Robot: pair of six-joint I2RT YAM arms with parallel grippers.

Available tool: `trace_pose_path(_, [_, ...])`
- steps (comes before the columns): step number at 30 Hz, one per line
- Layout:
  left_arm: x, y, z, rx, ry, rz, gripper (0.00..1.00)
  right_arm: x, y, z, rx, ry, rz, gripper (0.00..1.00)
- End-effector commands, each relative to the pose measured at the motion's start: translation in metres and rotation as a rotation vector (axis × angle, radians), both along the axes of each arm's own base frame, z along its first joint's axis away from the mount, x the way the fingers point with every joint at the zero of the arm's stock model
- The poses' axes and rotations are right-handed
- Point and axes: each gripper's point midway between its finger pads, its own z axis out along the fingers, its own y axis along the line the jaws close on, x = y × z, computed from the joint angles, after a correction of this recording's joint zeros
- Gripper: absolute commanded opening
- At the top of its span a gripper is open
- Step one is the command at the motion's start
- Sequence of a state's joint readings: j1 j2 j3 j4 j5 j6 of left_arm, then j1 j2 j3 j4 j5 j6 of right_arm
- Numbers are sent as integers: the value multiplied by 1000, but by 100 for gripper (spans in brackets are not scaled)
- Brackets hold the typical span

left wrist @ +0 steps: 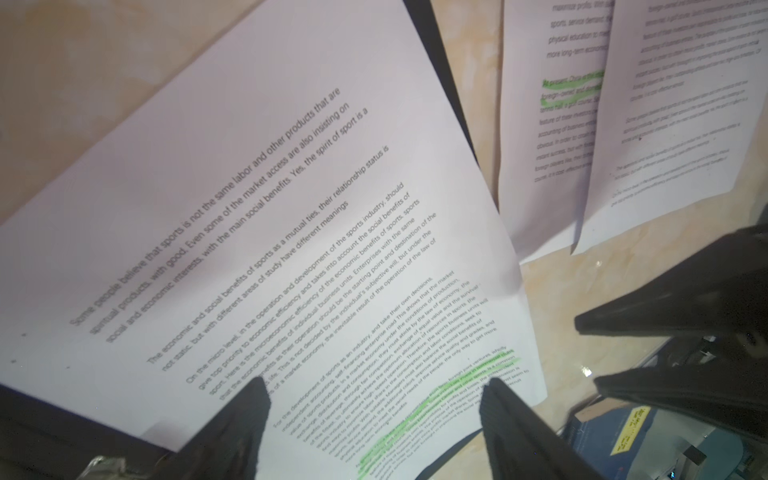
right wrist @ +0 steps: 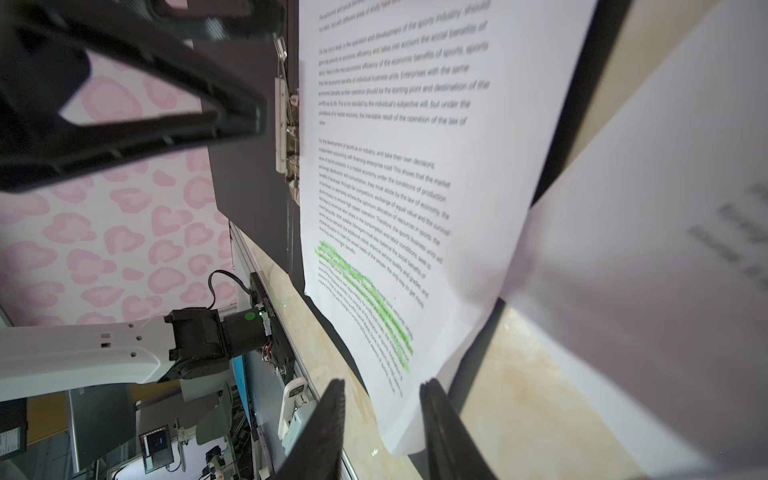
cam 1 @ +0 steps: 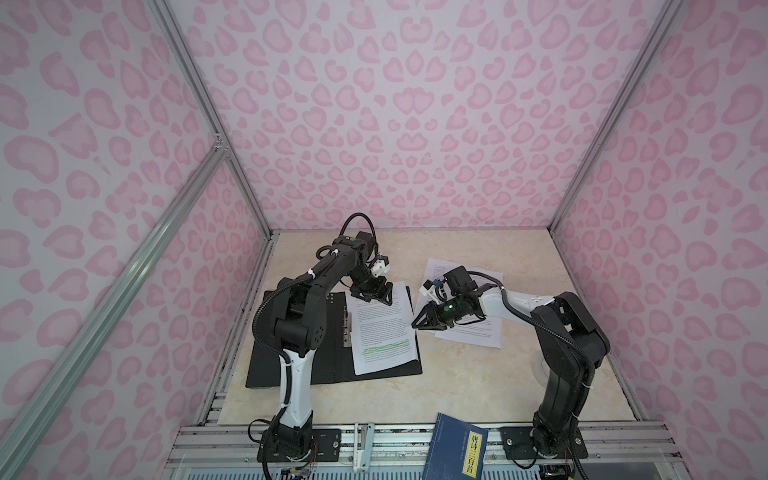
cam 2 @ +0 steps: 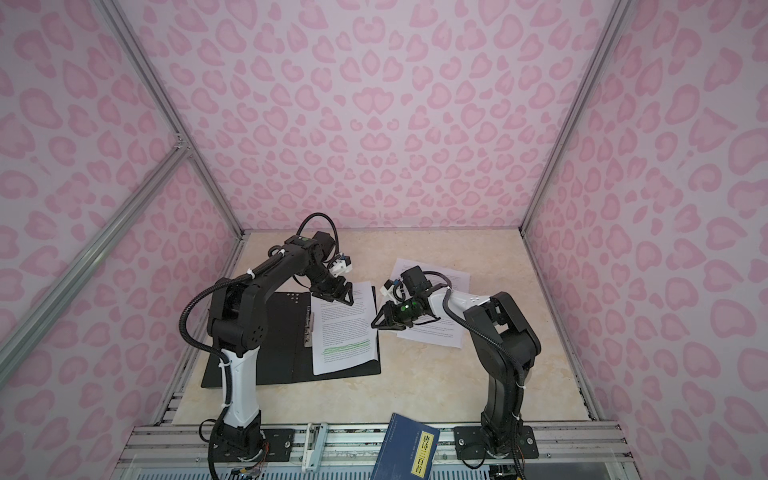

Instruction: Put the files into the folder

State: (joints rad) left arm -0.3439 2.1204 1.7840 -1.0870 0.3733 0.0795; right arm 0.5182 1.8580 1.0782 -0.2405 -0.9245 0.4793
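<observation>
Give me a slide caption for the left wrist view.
Left claw open above one printed sheet on the open black folder; two more sheets lie on the table.

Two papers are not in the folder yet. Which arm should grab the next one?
Probably the right. The loose sheets lie close to the right gripper, on its side of the table. The left gripper hangs over the sheet already on the folder.

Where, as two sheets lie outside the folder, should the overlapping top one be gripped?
Its corner over the lower sheet, approached low from the folder side: the top sheet lies flat, yet that corner's shadow suggests a slight lift for the right tool.
</observation>
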Motion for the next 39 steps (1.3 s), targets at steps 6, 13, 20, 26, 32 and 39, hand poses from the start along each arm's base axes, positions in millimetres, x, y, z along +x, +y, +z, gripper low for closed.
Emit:
trace_pose_path(6, [-3, 2, 8, 3, 3, -17, 84, -23, 15, -9, 22, 7, 9, 33])
trace_pose_path(13, [-4, 1, 9, -3, 8, -17, 84, -25, 18, -20, 59, 28, -8, 31])
trace_pose_path(20, [-4, 2, 10, -2, 4, -16, 84, -31, 19, -26, 58, 44, -6, 31])
trace_pose_path(26, [-4, 0, 10, -8, 8, -17, 84, -44, 19, -37, 28, 70, 10, 31])
trace_pose_path(32, [-3, 1, 11, -10, 5, -17, 84, -56, 19, -46, -21, 85, 34, 31])
trace_pose_path(39, [1, 0, 19, -11, -18, -21, 84, -70, 21, -50, -59, 97, 63, 31])
